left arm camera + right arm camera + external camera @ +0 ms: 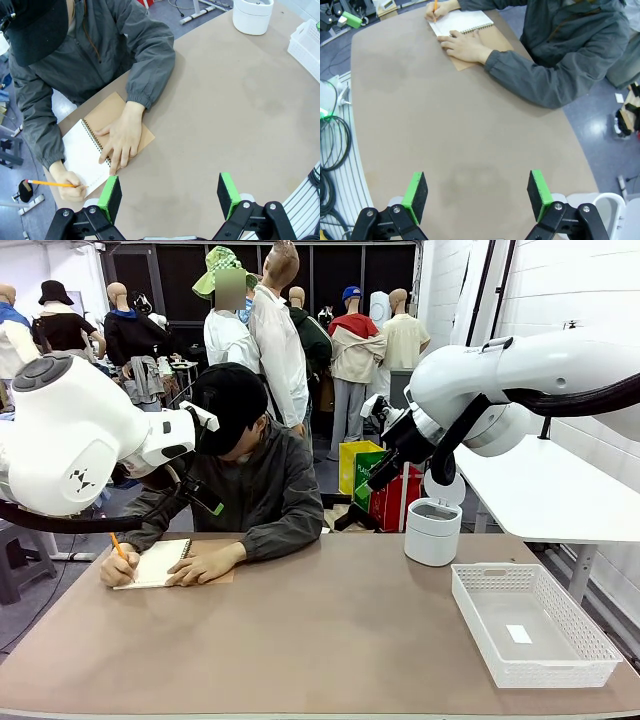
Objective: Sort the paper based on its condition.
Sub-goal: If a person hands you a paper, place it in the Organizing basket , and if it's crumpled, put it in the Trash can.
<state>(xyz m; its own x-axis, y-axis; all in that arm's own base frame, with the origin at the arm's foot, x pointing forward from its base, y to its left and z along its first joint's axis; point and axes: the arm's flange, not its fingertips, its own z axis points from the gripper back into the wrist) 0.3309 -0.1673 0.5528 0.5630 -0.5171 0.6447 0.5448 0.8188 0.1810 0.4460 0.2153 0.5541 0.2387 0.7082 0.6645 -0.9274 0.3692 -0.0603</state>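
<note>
The paper is in view. A person at the far left of the table writes with an orange pencil (50, 184) in a spiral notebook (155, 562) with a brown cover (120, 112), one hand flat on the page. My left gripper (170, 197) hangs open above the table, close to that hand, with nothing between its green pads. High over the table's middle, my right gripper (477, 195) is open and holds nothing; the notebook (462, 22) lies far ahead of it.
A white plastic basket (530, 625) sits at the table's right front, with a small white label on its floor. A white lidded bin (433, 530) stands at the back right. Cables (332, 140) lie beside the table edge.
</note>
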